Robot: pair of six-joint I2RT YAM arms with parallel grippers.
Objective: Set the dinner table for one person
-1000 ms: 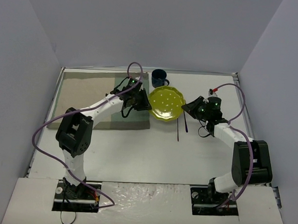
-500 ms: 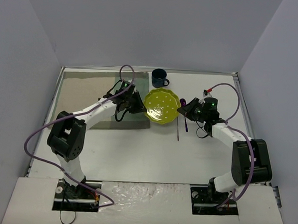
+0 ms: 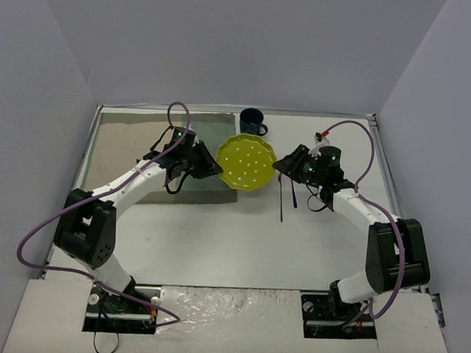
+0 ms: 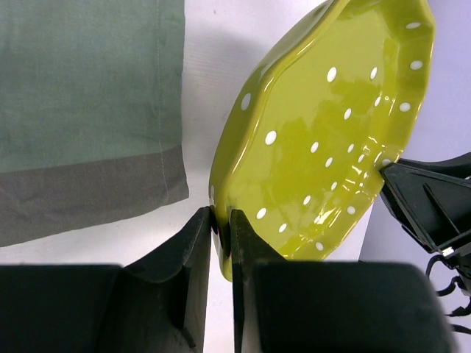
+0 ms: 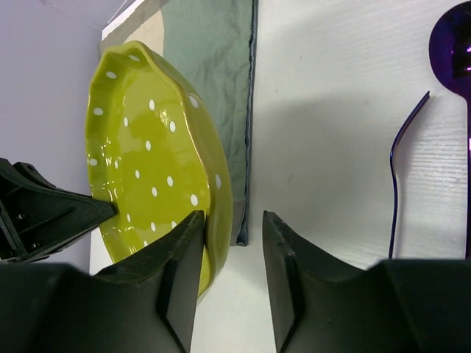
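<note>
A yellow-green plate with white dots (image 3: 244,163) is held about level above the white dinner table (image 3: 216,239), by the right edge of the placemat. My left gripper (image 3: 212,167) is shut on the plate's left rim; in the left wrist view both fingers (image 4: 222,217) pinch the plate (image 4: 331,140). My right gripper (image 3: 281,166) is open at the plate's right rim. In the right wrist view (image 5: 234,217) the plate (image 5: 147,154) has its rim in the gap, against the left finger and clear of the right one.
A beige and green placemat (image 3: 134,147) lies at the back left. A dark blue cup (image 3: 252,121) stands behind the plate. A purple fork (image 3: 281,201) and spoon (image 3: 294,194) lie right of the plate. The spoon (image 5: 452,44) and fork (image 5: 401,169) also show in the right wrist view.
The plate has moved left toward the placemat and risen, carried by my left gripper. My right gripper has followed it leftward at the opposite rim.
</note>
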